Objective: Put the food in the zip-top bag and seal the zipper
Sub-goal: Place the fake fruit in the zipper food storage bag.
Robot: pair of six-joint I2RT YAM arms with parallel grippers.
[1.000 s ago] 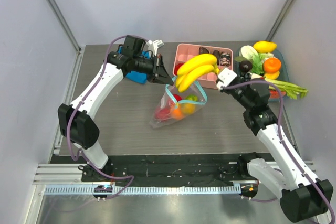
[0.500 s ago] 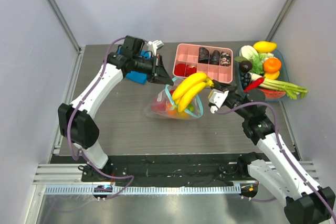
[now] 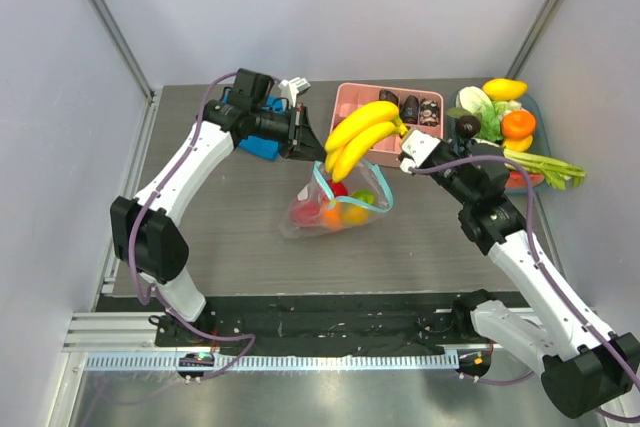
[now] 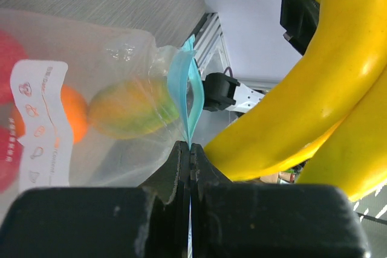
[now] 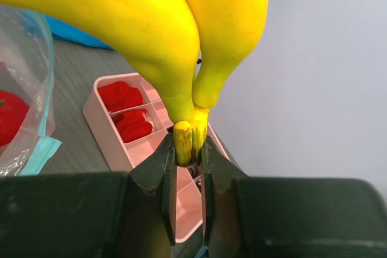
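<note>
The clear zip-top bag lies mid-table with its teal zipper mouth held open. It holds red, orange and yellow-green food pieces. My left gripper is shut on the zipper edge at the bag's far corner. My right gripper is shut on the stem of the yellow banana bunch, also in the right wrist view. The bananas hang above the bag's mouth, apart from it. The left wrist view shows the bag and the bananas beside the zipper.
A pink compartment tray with red and dark pieces stands behind the bananas. A teal tray at the back right holds an orange, a yellow fruit, greens and more toy food. A folded blue cloth lies under my left arm.
My right gripper lowered the bananas onto the bag's mouth, then raised them back up and away. The bag's mouth shifted slightly. My left gripper kept its hold.
</note>
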